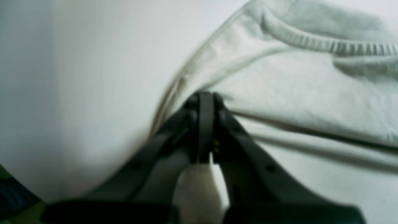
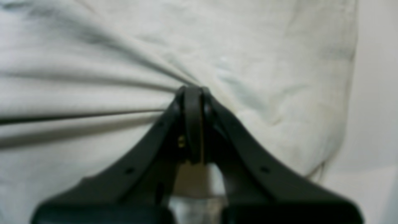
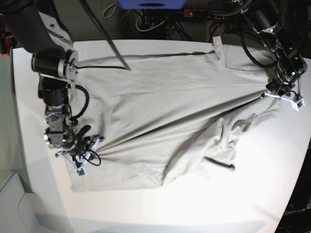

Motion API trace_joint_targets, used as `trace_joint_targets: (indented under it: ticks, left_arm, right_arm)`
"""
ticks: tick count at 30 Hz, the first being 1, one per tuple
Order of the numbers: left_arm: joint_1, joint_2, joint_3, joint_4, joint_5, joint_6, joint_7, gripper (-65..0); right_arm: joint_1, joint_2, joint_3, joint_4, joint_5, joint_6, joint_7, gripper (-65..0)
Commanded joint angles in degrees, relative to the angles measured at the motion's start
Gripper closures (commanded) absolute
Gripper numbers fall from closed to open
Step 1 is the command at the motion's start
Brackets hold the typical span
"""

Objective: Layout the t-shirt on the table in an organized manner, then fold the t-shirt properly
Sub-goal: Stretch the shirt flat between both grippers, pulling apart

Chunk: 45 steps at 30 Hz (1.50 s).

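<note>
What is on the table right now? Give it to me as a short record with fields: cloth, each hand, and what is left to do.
cloth: t-shirt, spread across the table, pulled taut between the two grips, with a bunched patch near the collar
left hand: shut on the t-shirt, close to the collar
right hand: shut on the t-shirt near a side edge, creases fanning out from the pinch
layout: not yet flat
folding: not started

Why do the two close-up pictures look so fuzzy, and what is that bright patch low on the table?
Both wrist views are out of focus: the left pincer and right pincer blur against the t-shirt. In the base view, overhead light glares off the table.
</note>
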<state>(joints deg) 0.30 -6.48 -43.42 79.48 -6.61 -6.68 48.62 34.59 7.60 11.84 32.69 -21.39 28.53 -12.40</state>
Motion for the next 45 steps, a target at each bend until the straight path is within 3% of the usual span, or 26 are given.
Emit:
trace_joint_targets:
  ticks: [1, 5, 9, 14, 18, 22, 30, 39, 45]
  left_arm:
    - [-0.25, -0.16, -0.23, 1.44, 0.77, 0.30, 1.09, -0.1]
    - [-0.25, 0.99, -0.23, 5.57, -0.73, 0.30, 1.18, -0.1]
    - [-0.16, 1.34, -0.23, 11.73, -4.33, 0.66, 1.27, -0.1]
    - [0.10, 2.48, 0.03, 15.95, -8.03, 0.66, 1.27, -0.1]
    - [-2.45, 3.27, 1.18, 13.22, -8.47, 0.74, 1.18, -0.1]
    - [-5.79, 4.15, 4.96, 6.54, -7.94, 0.74, 0.74, -0.1]
    - [-7.81, 3.71, 8.47, -4.54, -7.85, 0.83, 0.04, 0.0]
    - [-0.60, 0.46, -3.48, -3.48, -7.85, 0.74, 0.39, 0.0]
    - [2.12, 0.37, -3.48, 2.06, -8.55, 0.66, 0.39, 0.0]
  right_arm:
    - [-1.40, 1.68, 0.69, 2.61, -3.01, -1.85, -5.75, 0.0]
    - [-9.40, 1.77, 0.60, 18.17, -3.01, -0.80, -9.09, 0.0]
    - [-15.56, -0.25, 0.87, 32.85, -3.10, 5.71, -12.87, 0.0]
    - [-20.74, -2.45, 0.60, 45.25, -3.10, 5.80, -18.06, 0.0]
    - [-24.26, -5.62, 0.43, 52.63, -3.01, 5.88, -19.55, 0.0]
    - [-26.11, -8.34, -1.51, 55.18, -3.01, 5.88, -21.05, 0.0]
    - [-28.92, -8.52, -8.01, 55.44, -2.92, 5.88, -22.28, 0.0]
    - [-29.62, -8.34, -8.19, 53.95, -2.92, 5.88, -21.93, 0.0]
    - [-29.18, -8.61, -8.36, 50.87, -2.92, 5.88, -21.75, 0.0]
